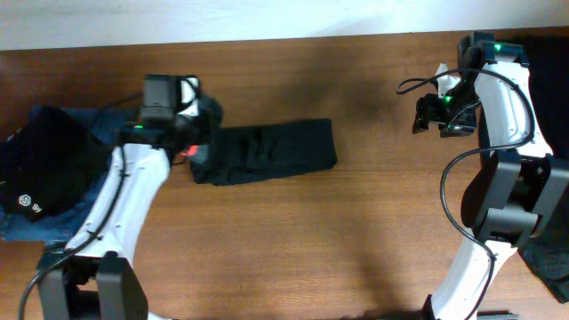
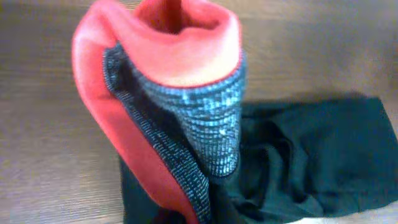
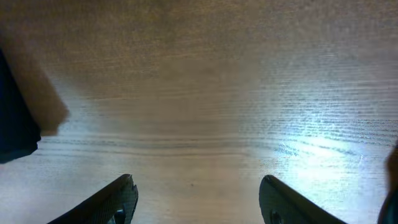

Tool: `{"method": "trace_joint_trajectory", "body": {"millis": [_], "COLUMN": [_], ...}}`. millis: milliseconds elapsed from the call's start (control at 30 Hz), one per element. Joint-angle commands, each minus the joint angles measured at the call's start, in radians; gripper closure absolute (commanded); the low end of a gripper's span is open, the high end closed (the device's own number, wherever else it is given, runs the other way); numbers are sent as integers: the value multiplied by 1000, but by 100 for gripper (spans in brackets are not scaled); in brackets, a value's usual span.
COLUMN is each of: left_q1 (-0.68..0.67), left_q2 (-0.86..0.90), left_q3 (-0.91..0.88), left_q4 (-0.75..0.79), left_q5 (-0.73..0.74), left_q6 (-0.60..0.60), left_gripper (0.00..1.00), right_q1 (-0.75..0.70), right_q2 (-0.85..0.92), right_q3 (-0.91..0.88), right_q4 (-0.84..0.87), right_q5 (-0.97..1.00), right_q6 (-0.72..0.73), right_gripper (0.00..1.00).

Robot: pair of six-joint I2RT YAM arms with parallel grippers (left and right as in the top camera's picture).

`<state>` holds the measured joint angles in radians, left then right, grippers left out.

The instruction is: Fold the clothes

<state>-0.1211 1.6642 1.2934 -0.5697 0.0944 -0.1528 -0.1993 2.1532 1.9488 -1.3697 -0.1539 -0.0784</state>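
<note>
The folded black trousers (image 1: pixel 271 151) lie on the wooden table (image 1: pixel 356 231), left of centre. My left gripper (image 1: pixel 197 148) is at their left end, shut on the waistband. In the left wrist view the red-orange and grey waistband (image 2: pixel 180 81) is bunched up close to the camera and hides the fingers, while the black legs (image 2: pixel 311 155) stretch away to the right. My right gripper (image 1: pixel 428 114) hangs open over bare wood at the far right, with nothing between its fingertips (image 3: pixel 121 196). A dark edge of cloth (image 3: pixel 15 118) shows at the left of the right wrist view.
A heap of more clothes lies at the left edge: a black garment (image 1: pixel 40 164) on top of blue denim jeans (image 1: pixel 27 227). Another dark cloth (image 1: pixel 549 262) lies at the lower right, beside the right arm's base.
</note>
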Motion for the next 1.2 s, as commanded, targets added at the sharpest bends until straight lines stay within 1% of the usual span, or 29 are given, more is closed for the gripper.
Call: {"method": "trace_joint_trajectory", "body": {"millis": [0,200,400,633,900,1067,1167], "left_q1": [-78,-169,-235,-306,-370,-416,-433], "left_q2": [14,71,91,145,287,351,357], "left_q3": [19,20,38,114,200,260,269], "left_q4": [4,50,66,73,118,132,154], "left_q5": [-97,-103,-114,-118,-106,-107,-110], "left_q6": [21,20,18,17,-63,-63,-68], "left_gripper": [99,99,99,99,99,99,99], "right_q1": [3,3,3,3,3,3,3], "right_q2": [-8,-8,-8,-8,-8,-8,-8], "right_q3": [19,19,19,18,18,18,18], "right_q4": [-21,-49,-56,-64,-76,-79,-79], "right_q5": [8,-9,-23,-23,-23,-23,-23], "right_q6": [8,9,9,9,9,9,9], "right_gripper": [32,32,32,32,32,32,33]}}
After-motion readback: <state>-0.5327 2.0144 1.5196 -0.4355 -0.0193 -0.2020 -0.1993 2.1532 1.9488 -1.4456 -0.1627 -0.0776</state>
